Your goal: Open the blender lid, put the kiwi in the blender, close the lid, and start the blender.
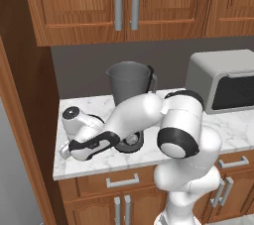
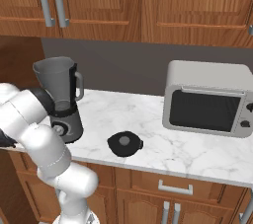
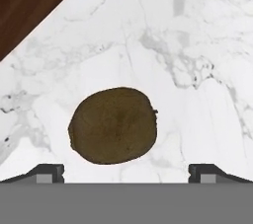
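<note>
From the left base view, a white marble counter [image 1: 233,130] with grey veining runs over warm brown wooden drawers and doors with grey bar handles, more wooden wall cabinets [image 1: 124,1] hang above a dull grey back wall, and a dark wooden panel closes the counter's left end. The dark grey blender [image 1: 130,90] stands there with its smoky translucent jar uncovered, the white arm crossing low in front of its base toward the counter's left part; a boxy grey toaster oven [image 1: 223,80] sits to the right. From the right base view, the round dark grey blender lid [image 2: 125,143] lies flat on the counter between blender and toaster oven, near the front edge, apart from both. In the hand view, the brown, fuzzy oval kiwi [image 3: 113,125] rests on the marble close to the dark wood panel, and the gripper [image 3: 126,173] hangs over it with its fingertips [image 3: 49,172] spread wide, holding nothing, the fruit lying nearer one tip than the other.
</note>
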{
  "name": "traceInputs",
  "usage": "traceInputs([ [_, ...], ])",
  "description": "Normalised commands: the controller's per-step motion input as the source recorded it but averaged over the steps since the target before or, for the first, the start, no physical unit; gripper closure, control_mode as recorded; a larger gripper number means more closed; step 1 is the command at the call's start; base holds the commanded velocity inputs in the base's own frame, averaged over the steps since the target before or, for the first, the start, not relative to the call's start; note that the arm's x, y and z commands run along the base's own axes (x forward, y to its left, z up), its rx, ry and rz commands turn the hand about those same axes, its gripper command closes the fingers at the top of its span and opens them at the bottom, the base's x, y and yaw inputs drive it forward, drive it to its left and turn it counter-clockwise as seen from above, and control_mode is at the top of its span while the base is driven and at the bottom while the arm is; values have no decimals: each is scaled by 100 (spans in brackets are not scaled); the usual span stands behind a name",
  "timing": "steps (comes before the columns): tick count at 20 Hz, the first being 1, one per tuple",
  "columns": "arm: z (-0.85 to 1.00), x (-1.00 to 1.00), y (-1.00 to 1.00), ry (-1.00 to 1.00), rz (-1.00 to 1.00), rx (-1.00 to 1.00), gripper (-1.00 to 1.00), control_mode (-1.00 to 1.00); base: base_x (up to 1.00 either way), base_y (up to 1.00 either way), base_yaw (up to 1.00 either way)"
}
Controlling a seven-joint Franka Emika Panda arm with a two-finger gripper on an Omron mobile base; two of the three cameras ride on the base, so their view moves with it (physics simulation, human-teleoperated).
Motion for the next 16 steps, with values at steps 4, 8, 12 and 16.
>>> traceInputs([
  [4,-10,5,12,0,0,0,-100,-100,0,0,0],
  [8,-4,5,8,-2,0,0,-100,-100,0,0,0],
  [12,-1,5,4,-5,0,0,-100,-100,0,0,0],
  [16,-16,3,0,-5,0,0,-100,-100,0,0,0],
])
